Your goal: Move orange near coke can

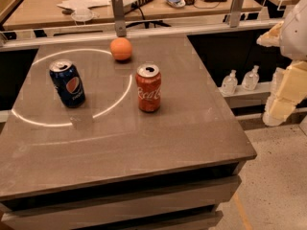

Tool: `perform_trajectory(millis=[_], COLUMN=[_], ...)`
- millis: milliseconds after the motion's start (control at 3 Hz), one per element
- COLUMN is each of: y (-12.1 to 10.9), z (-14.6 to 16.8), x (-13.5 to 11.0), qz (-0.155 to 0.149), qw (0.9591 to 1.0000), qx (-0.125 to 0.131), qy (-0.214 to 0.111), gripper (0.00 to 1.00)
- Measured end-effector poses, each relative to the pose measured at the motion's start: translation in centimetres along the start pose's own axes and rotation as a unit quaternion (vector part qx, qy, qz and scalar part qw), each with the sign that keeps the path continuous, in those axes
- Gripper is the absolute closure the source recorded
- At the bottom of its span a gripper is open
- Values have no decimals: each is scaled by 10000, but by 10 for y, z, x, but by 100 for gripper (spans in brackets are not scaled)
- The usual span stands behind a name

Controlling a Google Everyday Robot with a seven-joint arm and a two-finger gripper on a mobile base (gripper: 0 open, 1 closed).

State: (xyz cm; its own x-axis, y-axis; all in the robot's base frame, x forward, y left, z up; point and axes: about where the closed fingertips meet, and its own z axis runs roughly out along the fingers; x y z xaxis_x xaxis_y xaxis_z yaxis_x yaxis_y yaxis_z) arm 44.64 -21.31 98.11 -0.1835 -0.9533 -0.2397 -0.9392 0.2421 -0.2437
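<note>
The orange (121, 48) sits on the grey table (192, 123) near its far edge, in the middle. The red coke can (148, 87) stands upright a short way in front of the orange and slightly right of it, apart from it. My gripper (280, 99) hangs at the right edge of the view on the white and cream arm. It is off the table, well to the right of both objects, and holds nothing that I can see.
A dark blue Pepsi can (67, 83) stands upright on the left of the table. A metal rail with posts (118, 16) runs behind the table, with a cluttered desk beyond. Small bottles (240, 81) stand on a low shelf to the right.
</note>
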Motion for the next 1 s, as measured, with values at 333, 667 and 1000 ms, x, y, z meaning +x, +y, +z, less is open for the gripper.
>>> perform_trajectory(millis=[333,667,1000], y=[-38,-94,-149], z=[2,10,42], x=[-8,-28,-57], qz=[5,307,830], qw=[9971,9838,9590], qx=[122,301,514], qy=[-756,-1740,-2659], gripper=[0,0,0])
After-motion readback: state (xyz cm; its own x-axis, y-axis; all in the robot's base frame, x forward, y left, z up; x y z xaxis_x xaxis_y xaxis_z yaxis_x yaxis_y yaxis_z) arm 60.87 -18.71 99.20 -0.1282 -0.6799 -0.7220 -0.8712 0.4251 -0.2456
